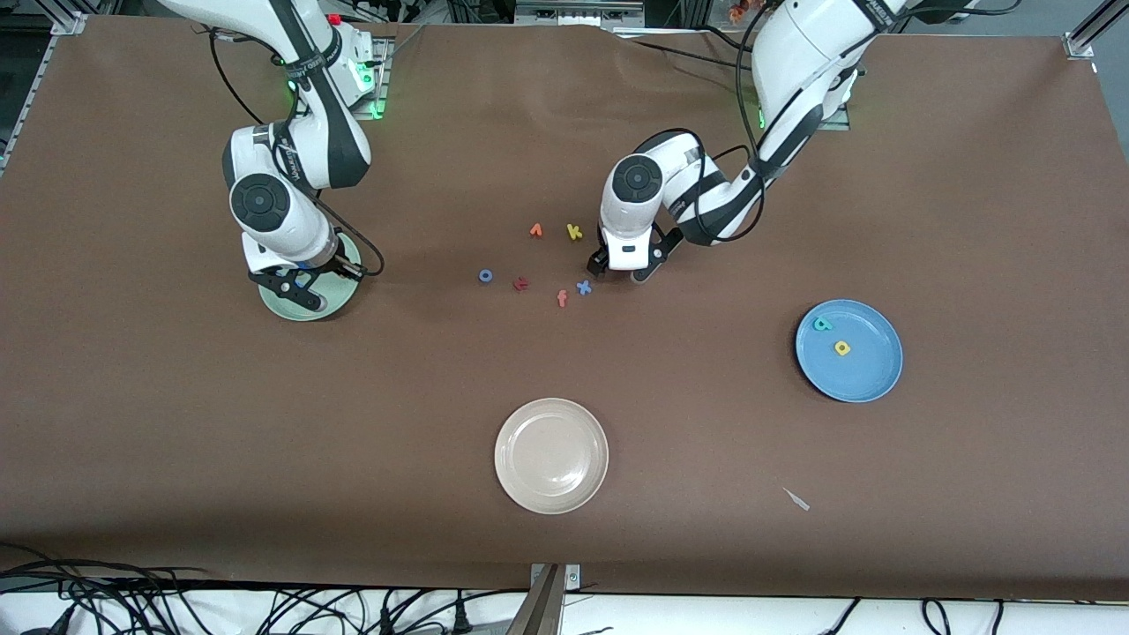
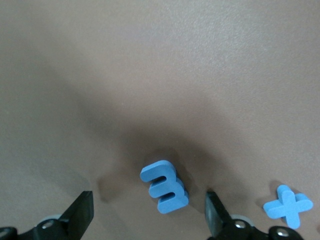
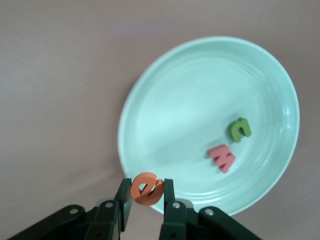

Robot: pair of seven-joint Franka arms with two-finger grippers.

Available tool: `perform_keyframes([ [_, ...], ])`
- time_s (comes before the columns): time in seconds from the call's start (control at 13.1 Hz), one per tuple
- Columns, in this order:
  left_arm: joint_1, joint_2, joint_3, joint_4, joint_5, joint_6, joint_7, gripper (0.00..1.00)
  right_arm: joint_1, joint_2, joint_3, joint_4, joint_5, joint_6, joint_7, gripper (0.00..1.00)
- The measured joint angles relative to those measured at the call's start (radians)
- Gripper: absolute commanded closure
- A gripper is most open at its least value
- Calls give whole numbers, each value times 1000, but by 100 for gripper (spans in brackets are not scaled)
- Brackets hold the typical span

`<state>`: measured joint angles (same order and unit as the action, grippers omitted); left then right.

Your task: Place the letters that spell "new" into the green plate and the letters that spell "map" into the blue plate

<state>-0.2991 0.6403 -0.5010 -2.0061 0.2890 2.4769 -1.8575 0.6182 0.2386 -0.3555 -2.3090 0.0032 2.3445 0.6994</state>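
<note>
My right gripper (image 3: 146, 189) is shut on the orange e (image 3: 143, 194) and holds it over the rim of the green plate (image 3: 190, 100). The green n (image 3: 239, 129) and the pinkish-red w (image 3: 221, 157) lie in that plate. My left gripper (image 2: 148, 197) is open, low over the table, with the blue m (image 2: 165, 186) standing between its fingers and touching neither. The front view shows this gripper (image 1: 622, 269) covering the m. In the blue plate (image 1: 869, 375) lie the teal p (image 1: 822, 324) and the yellow a (image 1: 842, 347).
Loose letters lie beside the left gripper: a blue x (image 1: 583, 287), a salmon f (image 1: 562, 298), a red letter (image 1: 521, 283), a blue o (image 1: 485, 276), a yellow k (image 1: 574, 232) and an orange wedge (image 1: 535, 230). A beige plate (image 1: 551, 455) sits nearer the front camera.
</note>
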Motion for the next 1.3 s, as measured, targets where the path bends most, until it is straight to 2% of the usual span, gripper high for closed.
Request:
perform_keyframes([
  [0.15, -18, 0, 12, 10, 0, 0, -35, 35, 1, -1, -15, -37, 0, 18, -35, 2],
  [0.38, -18, 0, 14, 19, 0, 0, -47, 35, 1, -6, -62, -45, 0, 25, -110, 1],
  [0.69, -18, 0, 15, 20, 7, 0, -48, 35, 2, -31, -68, -13, 0, 23, -148, 0],
  [0.84, -18, 0, 16, 20, 7, 0, -48, 35, 2, -41, -72, 45, 0, -36, -205, 0],
  [1.14, -13, -2, 23, 23, 9, -1, -47, 35, 1, -49, -79, 242, 0, -204, -323, 0],
  [1.3, -11, -3, 26, 24, 10, -1, -46, 39, -13, -58, -77, 310, 0, -245, -329, 0],
])
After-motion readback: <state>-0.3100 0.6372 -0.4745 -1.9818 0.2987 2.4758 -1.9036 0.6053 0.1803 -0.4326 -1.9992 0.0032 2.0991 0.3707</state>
